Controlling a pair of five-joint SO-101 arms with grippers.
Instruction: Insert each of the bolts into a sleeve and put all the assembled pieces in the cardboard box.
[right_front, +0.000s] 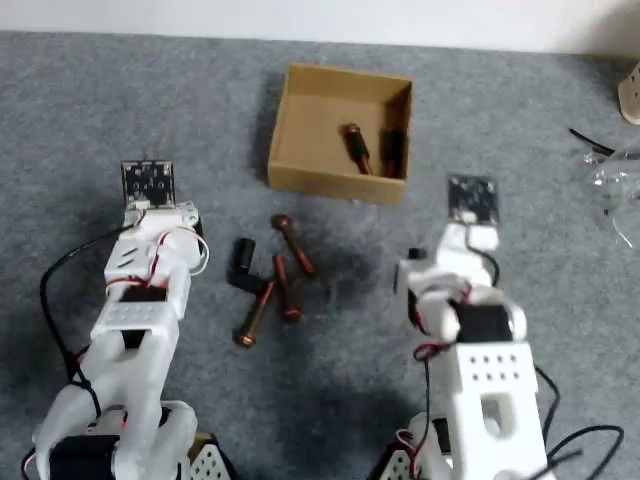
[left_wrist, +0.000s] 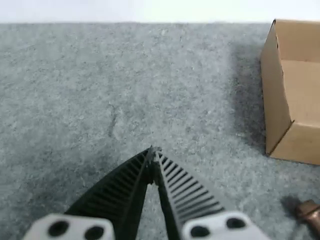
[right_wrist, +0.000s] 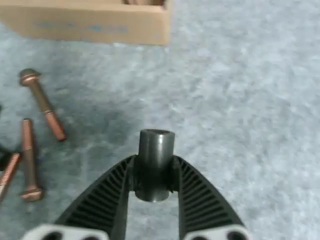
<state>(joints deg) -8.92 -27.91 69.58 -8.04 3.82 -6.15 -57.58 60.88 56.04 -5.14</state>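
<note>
Above the grey carpet (right_front: 520, 130) by your right arm, the right gripper (right_wrist: 154, 162) is clamped around a black sleeve (right_wrist: 156, 147), whose open end sticks out past the fingertips. Your left gripper (left_wrist: 152, 154) is pinched together on nothing, with the cardboard box (right_front: 330, 182) near it. Between the arms, three loose bolts (right_front: 293, 245) lie beside two more sleeves (right_front: 243, 262), and two bolts rest inside the box.

White, blocky plastic left arm (right_front: 135, 320) at lower left, right arm (right_front: 490, 375) at lower right, both trailing black and red cables (right_front: 44, 295). The left gripper (left_wrist: 152, 152) has black ribbed fingers (left_wrist: 120, 195).
</note>
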